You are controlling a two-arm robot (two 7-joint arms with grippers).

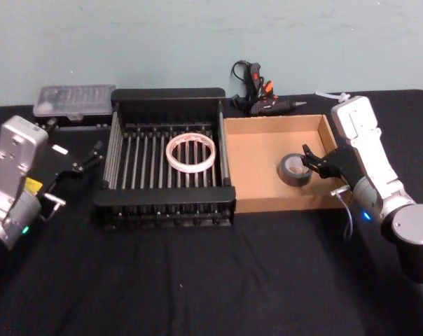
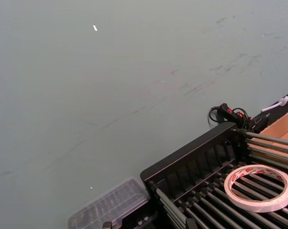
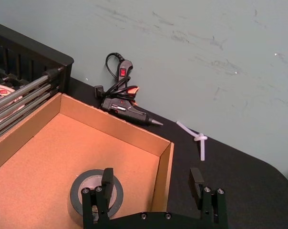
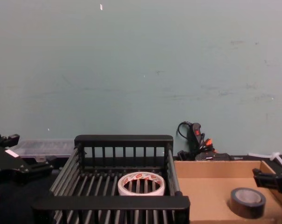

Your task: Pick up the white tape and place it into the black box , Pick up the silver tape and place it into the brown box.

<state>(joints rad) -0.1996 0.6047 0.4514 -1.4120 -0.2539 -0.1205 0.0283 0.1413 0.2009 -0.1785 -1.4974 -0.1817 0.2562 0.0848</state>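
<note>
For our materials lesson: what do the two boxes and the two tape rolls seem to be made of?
Black box: likely moulded plastic, matt, with slatted bars.
Brown box: cardboard, plain dull tan with thin walls.
White tape: pale film or paper on a printed core.
Silver tape: probably cloth-backed duct tape, grey with a slight sheen.

Spread wide at the right gripper [image 3: 152,183], one of the fingers [image 3: 107,177] above the silver tape [image 3: 97,195], the other outside the brown box [image 1: 267,192] wall, which rises between them. Beyond the fingers, bare cardboard floor, then the black box [image 1: 166,94] with its barred side. Past the far wall, a glue gun [image 3: 127,109] on the worktop [image 1: 197,280].
</note>
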